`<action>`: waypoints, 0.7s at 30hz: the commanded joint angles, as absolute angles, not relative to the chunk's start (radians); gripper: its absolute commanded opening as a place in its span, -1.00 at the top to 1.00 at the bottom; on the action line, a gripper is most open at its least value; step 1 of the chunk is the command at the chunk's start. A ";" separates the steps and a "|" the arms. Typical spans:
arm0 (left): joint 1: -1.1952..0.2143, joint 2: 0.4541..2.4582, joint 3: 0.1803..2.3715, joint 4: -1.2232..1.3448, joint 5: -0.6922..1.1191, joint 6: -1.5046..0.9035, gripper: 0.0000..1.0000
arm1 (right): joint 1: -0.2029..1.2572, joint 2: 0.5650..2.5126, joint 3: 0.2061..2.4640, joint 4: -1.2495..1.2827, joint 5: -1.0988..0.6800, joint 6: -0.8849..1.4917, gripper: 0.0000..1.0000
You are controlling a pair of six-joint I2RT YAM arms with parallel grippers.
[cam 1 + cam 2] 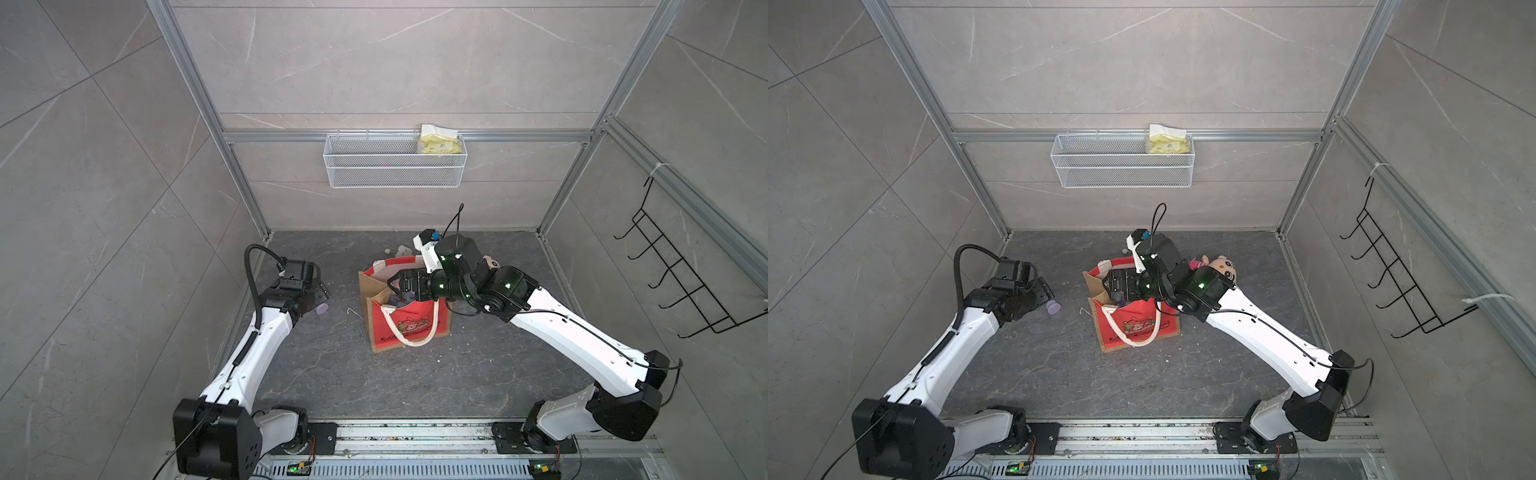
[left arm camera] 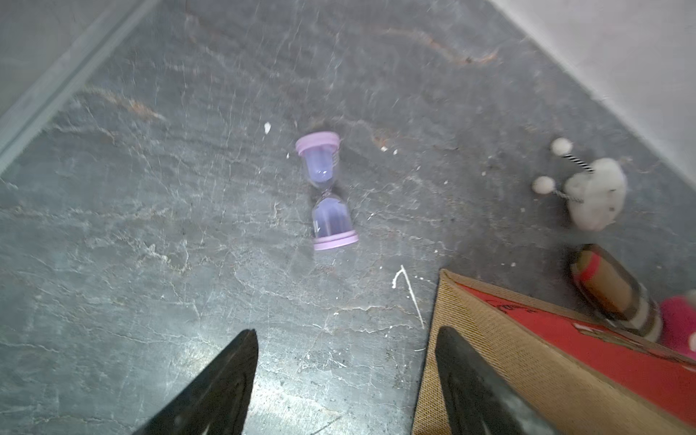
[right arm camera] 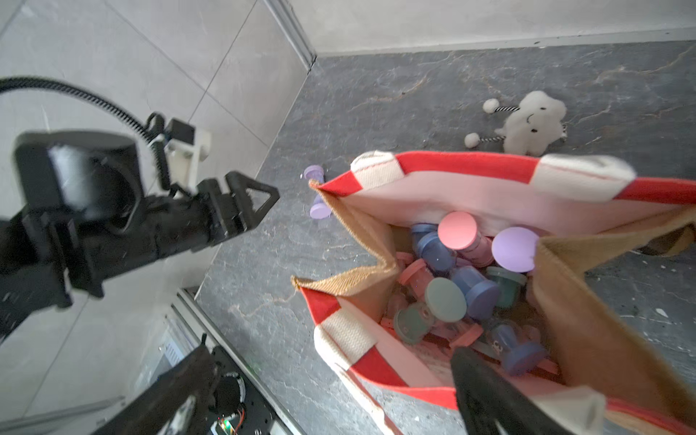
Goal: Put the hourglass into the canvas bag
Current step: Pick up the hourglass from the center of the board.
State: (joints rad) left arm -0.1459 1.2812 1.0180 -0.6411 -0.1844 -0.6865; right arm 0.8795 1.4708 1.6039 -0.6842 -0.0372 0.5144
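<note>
Lilac hourglass [image 2: 327,192] lies on its side on the dark surface [image 2: 150,226], just ahead of the empty, wide-spread left hand [image 2: 347,331], long axis along its reach, canvas bag [image 2: 489,357] just beside. Over the bag's mouth hovers the right hand [image 3: 330,347], spread and empty, farther off.

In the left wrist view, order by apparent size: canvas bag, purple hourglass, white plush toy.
1. canvas bag, nearest the camera.
2. purple hourglass and white plush toy look about alike; unranked.
</note>
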 commanded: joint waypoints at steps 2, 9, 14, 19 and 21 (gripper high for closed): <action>-0.109 1.393 1.033 -0.575 -0.141 -0.730 -0.56 | 0.905 1.438 1.586 -0.733 0.013 0.411 -0.99; -0.079 1.604 1.127 -0.569 -0.117 -0.714 -0.57 | 0.904 1.409 1.556 -0.753 0.119 0.387 -0.99; -0.078 1.686 1.156 -0.546 -0.117 -0.722 -0.57 | 0.906 1.412 1.566 -0.775 0.133 0.382 -0.99; -0.080 1.743 1.186 -0.557 -0.104 -0.730 -0.55 | 0.905 1.400 1.560 -0.778 0.165 0.380 -0.98; -0.080 1.758 1.177 -0.539 -0.093 -0.734 -0.51 | 0.904 1.399 1.560 -0.777 0.170 0.380 -0.99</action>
